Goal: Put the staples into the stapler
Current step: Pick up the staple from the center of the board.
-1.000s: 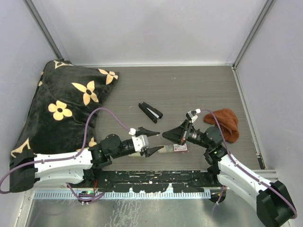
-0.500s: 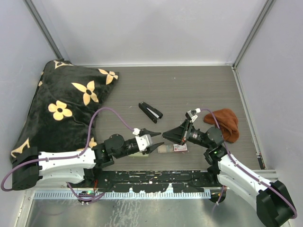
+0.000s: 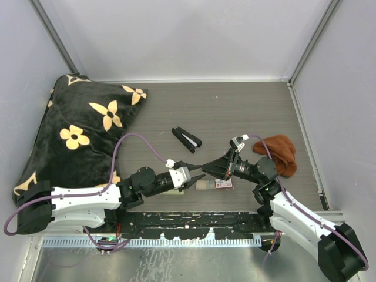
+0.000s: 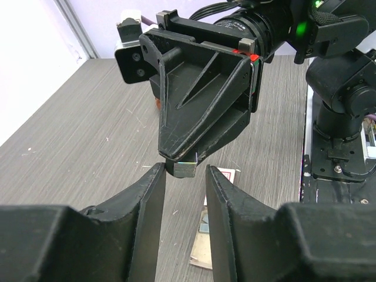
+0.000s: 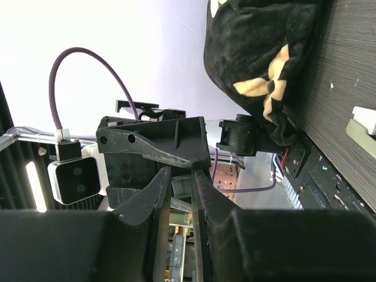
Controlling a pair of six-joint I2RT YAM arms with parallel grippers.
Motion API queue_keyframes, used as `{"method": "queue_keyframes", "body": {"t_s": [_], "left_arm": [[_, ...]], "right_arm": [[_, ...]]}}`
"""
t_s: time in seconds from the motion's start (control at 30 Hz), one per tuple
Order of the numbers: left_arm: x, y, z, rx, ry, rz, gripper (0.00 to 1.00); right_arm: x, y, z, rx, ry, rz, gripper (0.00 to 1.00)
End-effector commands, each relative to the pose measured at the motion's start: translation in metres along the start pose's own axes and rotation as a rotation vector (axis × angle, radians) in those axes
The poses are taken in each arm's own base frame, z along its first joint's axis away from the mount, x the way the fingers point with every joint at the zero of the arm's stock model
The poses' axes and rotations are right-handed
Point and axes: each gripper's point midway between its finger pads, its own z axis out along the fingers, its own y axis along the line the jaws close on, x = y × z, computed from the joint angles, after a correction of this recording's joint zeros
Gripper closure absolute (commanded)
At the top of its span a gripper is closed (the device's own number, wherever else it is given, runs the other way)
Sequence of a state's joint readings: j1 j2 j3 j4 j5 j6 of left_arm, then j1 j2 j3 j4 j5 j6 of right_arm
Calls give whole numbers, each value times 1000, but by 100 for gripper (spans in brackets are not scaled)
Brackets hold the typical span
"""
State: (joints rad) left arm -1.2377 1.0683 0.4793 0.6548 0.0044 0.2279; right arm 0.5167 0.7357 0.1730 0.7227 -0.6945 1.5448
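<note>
- The short silvery-grey metal staple strip [image 4: 183,169] is pinched at the tips of the right gripper [image 5: 181,174], held clear above the grey wood-grain table [image 3: 235,111].
- The left gripper [image 4: 184,177] is set narrow, its fingers [image 4: 150,194] flanking the strip. A sliver of gap is seen on one side, so no grip is judged yet.
- The black oblong stapler [image 3: 187,138] lies flat, diagonal, well apart on the far side of the meeting tips (roughly equal reach, left arm slightly nearer).
- The small red-and-white cardboard box [image 3: 224,183] lies under the right gripper.
- The strip's long axis cannot be made out, as only its end shows. Whether the stapler's magazine is open is too small to tell.
</note>
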Motion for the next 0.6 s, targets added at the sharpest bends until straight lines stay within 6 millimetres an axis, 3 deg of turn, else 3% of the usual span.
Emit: {"method": "queue_keyframes", "body": {"t_s": [0.0,0.57], "left_arm": [[-44,8,9,-30,-135,5,67],[-49,7,8,-26,-150,-7,79]], "right_arm": [[1,22,0,-70,10,-52,77],[2,13,-2,-56,7,-37,77]]}}
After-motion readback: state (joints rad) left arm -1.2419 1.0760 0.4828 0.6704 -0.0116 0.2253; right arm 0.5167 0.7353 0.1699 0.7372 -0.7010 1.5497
